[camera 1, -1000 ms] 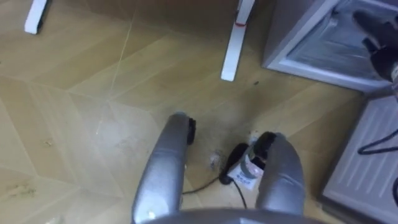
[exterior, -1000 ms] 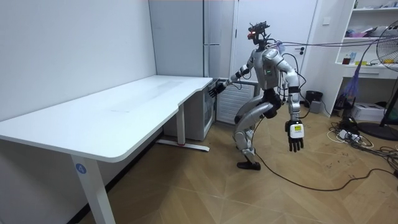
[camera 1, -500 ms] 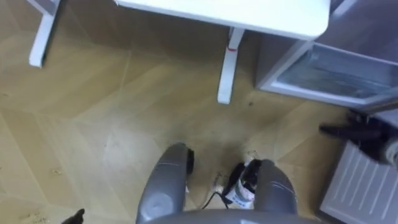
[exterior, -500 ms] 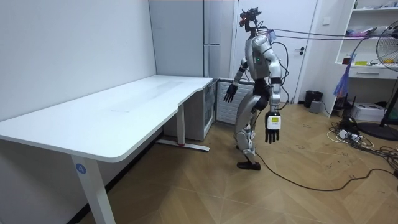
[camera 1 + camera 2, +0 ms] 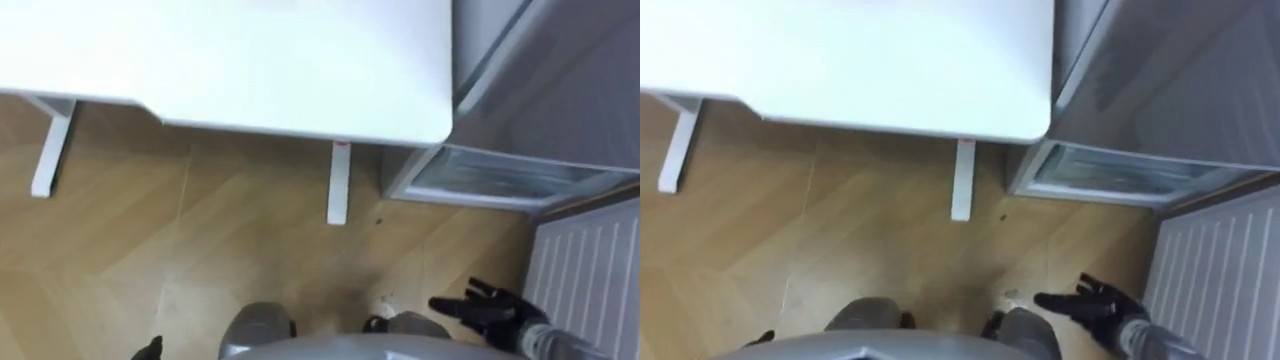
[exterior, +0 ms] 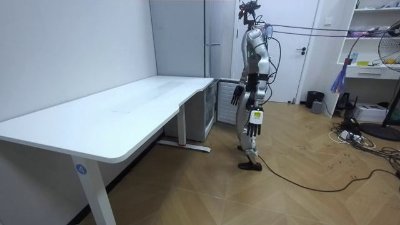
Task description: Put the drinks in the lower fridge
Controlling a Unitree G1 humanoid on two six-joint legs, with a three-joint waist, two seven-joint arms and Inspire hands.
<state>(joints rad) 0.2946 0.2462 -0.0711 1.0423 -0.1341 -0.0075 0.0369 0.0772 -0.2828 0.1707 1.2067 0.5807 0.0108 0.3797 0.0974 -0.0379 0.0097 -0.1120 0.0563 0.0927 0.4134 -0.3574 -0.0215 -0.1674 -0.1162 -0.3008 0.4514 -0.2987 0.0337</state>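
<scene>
Loosely spread, right hand (image 5: 495,308) and left hand (image 6: 253,122) hang empty (touching nothing) beside the fridge (image 5: 560,80).

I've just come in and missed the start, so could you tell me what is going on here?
The robot stands upright on the wooden floor, by the corner of the white desk and the fridge's open lower compartment. Its right hand hangs open beside the open fridge door, and its left hand hangs open at its side. Both hands are empty, so no drink is being carried at this moment.
</scene>
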